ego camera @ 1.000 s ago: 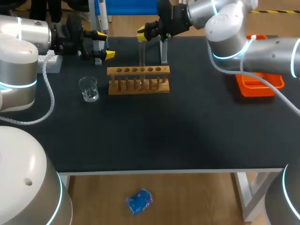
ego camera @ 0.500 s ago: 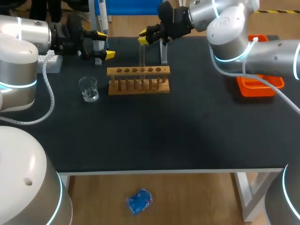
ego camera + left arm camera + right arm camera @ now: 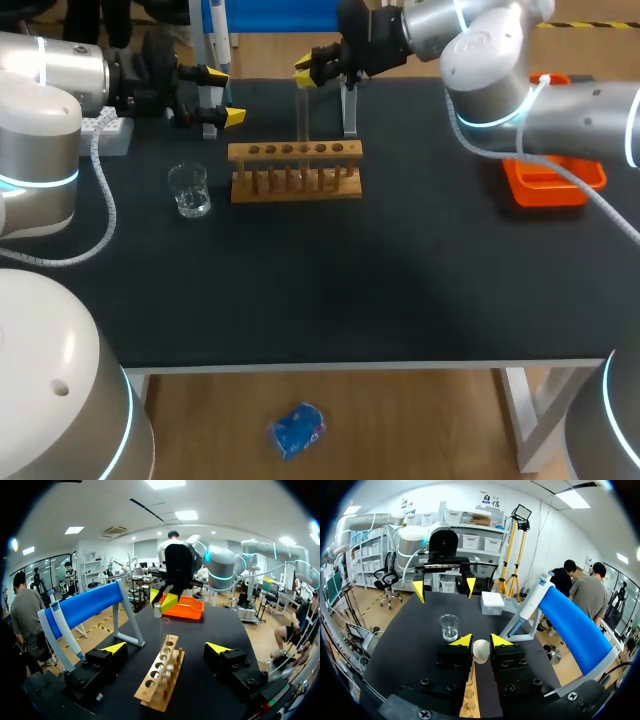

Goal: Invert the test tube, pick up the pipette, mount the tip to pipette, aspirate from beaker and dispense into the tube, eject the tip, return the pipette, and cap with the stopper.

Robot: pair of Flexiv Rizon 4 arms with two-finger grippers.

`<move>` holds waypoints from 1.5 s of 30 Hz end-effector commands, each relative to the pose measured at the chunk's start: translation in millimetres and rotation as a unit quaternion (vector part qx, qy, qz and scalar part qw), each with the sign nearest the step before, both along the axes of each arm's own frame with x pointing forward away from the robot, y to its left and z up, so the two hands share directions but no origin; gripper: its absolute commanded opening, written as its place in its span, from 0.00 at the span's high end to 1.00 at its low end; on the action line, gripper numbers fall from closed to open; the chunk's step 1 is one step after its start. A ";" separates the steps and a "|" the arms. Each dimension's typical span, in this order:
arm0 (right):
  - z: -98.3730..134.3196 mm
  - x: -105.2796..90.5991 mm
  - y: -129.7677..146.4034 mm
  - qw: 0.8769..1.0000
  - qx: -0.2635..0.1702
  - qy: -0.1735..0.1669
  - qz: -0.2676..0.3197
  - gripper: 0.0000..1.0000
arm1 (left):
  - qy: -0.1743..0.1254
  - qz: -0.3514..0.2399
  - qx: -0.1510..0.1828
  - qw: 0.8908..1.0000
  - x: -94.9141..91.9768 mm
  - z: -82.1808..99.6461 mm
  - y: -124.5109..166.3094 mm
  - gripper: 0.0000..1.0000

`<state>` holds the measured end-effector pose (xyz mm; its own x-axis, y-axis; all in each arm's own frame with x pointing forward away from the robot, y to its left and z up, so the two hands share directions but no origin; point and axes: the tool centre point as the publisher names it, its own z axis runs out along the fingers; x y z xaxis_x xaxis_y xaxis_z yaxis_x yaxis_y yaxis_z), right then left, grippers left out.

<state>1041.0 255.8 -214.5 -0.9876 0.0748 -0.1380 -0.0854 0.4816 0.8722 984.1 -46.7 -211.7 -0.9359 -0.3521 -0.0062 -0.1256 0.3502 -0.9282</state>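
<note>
A clear test tube [image 3: 302,115] stands upright in the wooden rack [image 3: 295,170], with my right gripper [image 3: 306,72] shut on a white stopper at its upper end. In the right wrist view the white stopper shows between the yellow tips of that gripper [image 3: 481,641]. My left gripper [image 3: 226,95] stands open at the back left, beside the blue pipette stand [image 3: 82,607] that carries the white pipette [image 3: 57,625]. From the left wrist view, the open left gripper [image 3: 169,648] faces the rack [image 3: 160,677] and the tube standing in it. A glass beaker [image 3: 189,190] stands left of the rack.
A white tip box [image 3: 105,132] sits at the table's far left edge. An orange tray [image 3: 553,182] lies at the right, under my right arm. The rack has several vacant holes. The table's front half is bare black surface [image 3: 350,290].
My right gripper has barely moved, staying above the rack. My left arm has not moved.
</note>
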 end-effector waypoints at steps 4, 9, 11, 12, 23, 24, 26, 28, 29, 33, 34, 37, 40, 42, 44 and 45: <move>2.1 -5.8 -5.6 1.000 0.001 -0.001 0.003 1.00 | 0.000 0.000 0.000 1.000 -0.8 0.3 0.6 0.00; 3.3 -9.8 -5.9 1.000 0.002 -0.002 0.006 1.00 | 0.000 0.000 0.000 1.000 -0.8 0.3 0.6 0.00; 2.4 -11.1 -6.0 1.000 0.002 -0.002 0.007 1.00 | 0.000 0.000 0.000 1.000 -0.8 0.3 0.6 0.00; 1.5 -11.7 -5.9 1.000 0.002 -0.001 0.008 1.00 | 0.000 0.000 0.000 1.000 -0.8 0.3 0.6 0.00; -7.2 -14.7 -0.7 1.000 -0.003 0.004 0.015 1.00 | 0.000 0.000 0.000 1.000 -0.8 0.3 0.6 0.00; -7.6 -14.5 -0.8 1.000 -0.004 0.004 0.016 1.00 | 0.000 0.000 0.000 1.000 -0.8 0.3 0.6 0.00; -8.3 -14.2 -1.0 1.000 -0.005 0.005 0.016 1.00 | 0.000 0.000 0.000 1.000 -0.8 0.3 0.6 0.00; -8.7 -14.1 -1.4 1.000 -0.005 0.005 0.016 1.00 | 0.000 0.000 0.000 1.000 -0.8 0.3 0.6 0.00; -9.1 -14.1 -1.9 1.000 -0.005 0.006 0.015 1.00 | 0.000 0.000 0.000 1.000 -0.8 0.3 0.6 0.00; -13.5 -16.2 -3.6 1.000 -0.006 0.008 0.015 1.00 | 0.000 0.000 0.000 1.000 -0.8 0.3 0.6 0.00; -14.4 -16.6 -4.0 1.000 -0.006 0.009 0.015 1.00 | 0.000 0.000 0.000 1.000 -0.8 0.3 0.6 0.00; -18.1 -17.6 -4.7 1.000 -0.007 0.012 0.015 1.00 | 0.000 0.000 0.000 1.000 -0.8 0.3 0.6 0.00; -20.6 -18.2 -4.4 1.000 -0.007 0.014 0.015 1.00 | 0.000 0.000 0.000 1.000 -0.8 0.3 0.6 0.00; -22.0 -18.4 -3.8 1.000 -0.007 0.016 0.015 1.00 | 0.000 0.000 0.000 1.000 -0.8 0.3 0.6 0.00; -23.8 -18.6 -3.5 1.000 -0.007 0.017 0.015 1.00 | 0.000 0.000 0.000 1.000 -0.8 0.3 0.6 0.00; -24.6 -18.6 -3.4 1.000 -0.007 0.017 0.015 1.00 | 0.000 0.000 0.000 1.000 -0.8 0.3 0.6 0.00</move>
<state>1021.2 252.4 -235.2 -0.9932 0.0454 -0.1069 -0.0708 0.4923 0.8675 984.1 -46.7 -211.7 -0.9359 -0.3521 -0.0062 -0.1256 0.3502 -0.9282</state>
